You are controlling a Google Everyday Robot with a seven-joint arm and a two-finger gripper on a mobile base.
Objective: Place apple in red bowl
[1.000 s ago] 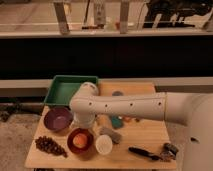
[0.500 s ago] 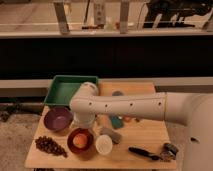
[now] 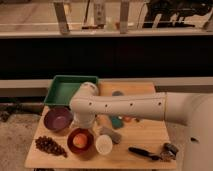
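— What is surrounding the wooden desk (image 3: 150,139)?
— A dark wall (image 3: 105,57) is running behind it, pale posts (image 3: 62,17) are standing above, and speckled floor (image 3: 15,137) is spreading left.
— The jaws?
— Hanging low over the desk's middle.

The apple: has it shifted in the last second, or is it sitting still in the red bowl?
No. The apple stays inside the red bowl, beside the white cup; the gripper is nearby.
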